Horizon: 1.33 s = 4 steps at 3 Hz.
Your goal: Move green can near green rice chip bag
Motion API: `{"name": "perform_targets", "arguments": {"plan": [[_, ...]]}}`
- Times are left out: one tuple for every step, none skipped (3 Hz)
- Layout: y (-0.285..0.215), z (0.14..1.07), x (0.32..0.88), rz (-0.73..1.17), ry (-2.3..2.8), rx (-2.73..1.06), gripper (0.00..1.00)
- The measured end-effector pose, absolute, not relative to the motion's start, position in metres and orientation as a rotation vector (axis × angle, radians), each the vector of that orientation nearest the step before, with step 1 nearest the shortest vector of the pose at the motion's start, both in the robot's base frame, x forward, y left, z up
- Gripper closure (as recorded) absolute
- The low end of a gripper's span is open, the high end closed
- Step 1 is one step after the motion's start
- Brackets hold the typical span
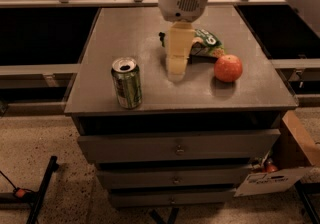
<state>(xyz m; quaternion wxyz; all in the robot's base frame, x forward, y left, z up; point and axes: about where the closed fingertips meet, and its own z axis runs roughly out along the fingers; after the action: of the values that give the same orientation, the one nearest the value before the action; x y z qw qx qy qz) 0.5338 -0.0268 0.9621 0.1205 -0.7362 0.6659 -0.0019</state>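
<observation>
1. The gripper (175, 69) hangs well above the middle of the cabinet top (120, 33). I cannot tell whether it is spread or pressed together.
2. The can (126, 84) stands upright near the front edge, at 8 o'clock from the gripper and apart from it.
3. The bag (206, 44) lies at 1 o'clock, partly hidden by the gripper. An apple (228, 68) sits at 3 o'clock.
4. I judge the can light, slick and easily dented, and its top is open. I'd grip it mid-body, gently, and keep it upright.
</observation>
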Motion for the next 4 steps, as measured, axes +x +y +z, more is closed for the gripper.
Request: {"name": "perform_targets", "arguments": {"plan": [[0.012,0.95,0.534,0.019,1.889,-2.224,0.0],[0.043,0.94,0.527,0.012,1.843,-2.283,0.0],[0.069,0.928,0.52,-0.027,1.82,-2.342,0.0],[0.084,0.918,0.52,-0.044,1.859,-2.348,0.0]]}}
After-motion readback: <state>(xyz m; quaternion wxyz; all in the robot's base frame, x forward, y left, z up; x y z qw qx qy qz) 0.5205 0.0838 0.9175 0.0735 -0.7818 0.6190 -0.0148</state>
